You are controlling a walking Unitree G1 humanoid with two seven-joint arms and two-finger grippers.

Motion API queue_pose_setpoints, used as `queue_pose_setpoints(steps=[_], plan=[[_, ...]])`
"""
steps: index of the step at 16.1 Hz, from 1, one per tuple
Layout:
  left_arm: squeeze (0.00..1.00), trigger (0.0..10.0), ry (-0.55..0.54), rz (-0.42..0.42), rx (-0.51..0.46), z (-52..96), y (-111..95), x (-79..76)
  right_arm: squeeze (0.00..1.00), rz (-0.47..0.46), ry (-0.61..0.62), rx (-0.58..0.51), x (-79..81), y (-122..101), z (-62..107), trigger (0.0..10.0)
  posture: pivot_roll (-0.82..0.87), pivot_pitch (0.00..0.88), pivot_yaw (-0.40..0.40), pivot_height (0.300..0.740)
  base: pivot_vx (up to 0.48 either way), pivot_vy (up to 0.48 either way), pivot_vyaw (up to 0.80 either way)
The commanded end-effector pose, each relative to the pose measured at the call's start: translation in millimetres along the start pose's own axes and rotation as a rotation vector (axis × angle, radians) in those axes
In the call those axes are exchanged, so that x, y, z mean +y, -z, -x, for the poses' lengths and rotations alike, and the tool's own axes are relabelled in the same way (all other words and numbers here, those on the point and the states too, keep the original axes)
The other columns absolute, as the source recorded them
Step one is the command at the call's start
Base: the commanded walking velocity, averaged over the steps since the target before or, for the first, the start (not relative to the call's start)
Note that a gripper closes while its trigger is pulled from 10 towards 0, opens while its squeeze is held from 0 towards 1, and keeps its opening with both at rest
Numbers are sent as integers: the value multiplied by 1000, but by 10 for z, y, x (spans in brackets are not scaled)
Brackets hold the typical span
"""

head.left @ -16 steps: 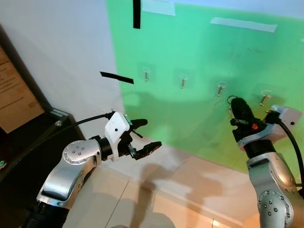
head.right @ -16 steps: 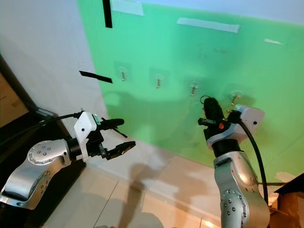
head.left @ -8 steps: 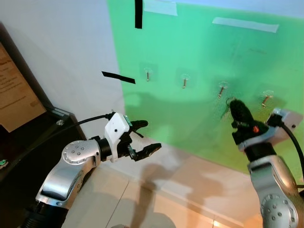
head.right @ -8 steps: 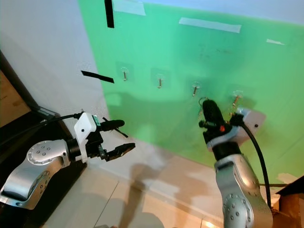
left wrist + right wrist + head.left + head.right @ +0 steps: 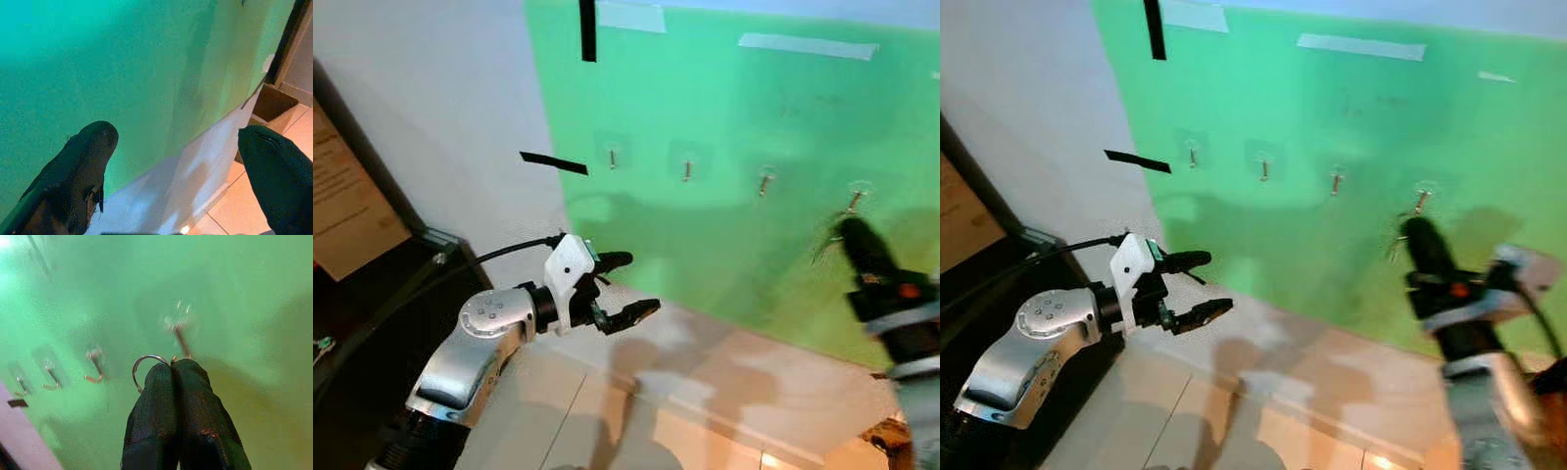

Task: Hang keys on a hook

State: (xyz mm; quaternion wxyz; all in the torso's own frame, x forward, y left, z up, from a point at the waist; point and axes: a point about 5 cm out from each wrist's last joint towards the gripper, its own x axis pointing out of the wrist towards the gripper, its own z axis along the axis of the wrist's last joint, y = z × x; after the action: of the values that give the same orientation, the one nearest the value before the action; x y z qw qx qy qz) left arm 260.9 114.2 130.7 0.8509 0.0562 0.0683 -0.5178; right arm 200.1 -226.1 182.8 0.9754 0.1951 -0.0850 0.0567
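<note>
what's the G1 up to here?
Hanging keys. The right claw is shut on a key ring, held up at the green wall just below the rightmost hook of four. The ring isn't on the hook yet. The left claw hangs open, low near the wall, holding nothing.

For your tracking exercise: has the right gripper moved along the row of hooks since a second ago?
Yes. The right gripper, shut on the key ring, has shifted rightward, from below the third hook to below the fourth hook.
</note>
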Motion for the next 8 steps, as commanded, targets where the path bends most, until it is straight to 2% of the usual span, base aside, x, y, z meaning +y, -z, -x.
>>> queue_pose_setpoints(steps=[1, 3, 8], plan=[[0, 10000, 3, -6, 0, -3, -3, 15, 0, -10, -42, -11, 51, -48, 14, 10000, -163, 0, 80, 740, 0, 0, 0], [0, 10000, 9, -2, -3, -21, -1, 6, 0, -7, -59, -9, 64, -71, -3, 10000, -165, 0, 76, 740, 0, 0, 0], [0, 10000, 16, -1, -6, -36, -2, 7, 0, -16, 7, -14, -38, -92, -49, 10000, -165, 0, 77, 740, 0, 0, 0]])
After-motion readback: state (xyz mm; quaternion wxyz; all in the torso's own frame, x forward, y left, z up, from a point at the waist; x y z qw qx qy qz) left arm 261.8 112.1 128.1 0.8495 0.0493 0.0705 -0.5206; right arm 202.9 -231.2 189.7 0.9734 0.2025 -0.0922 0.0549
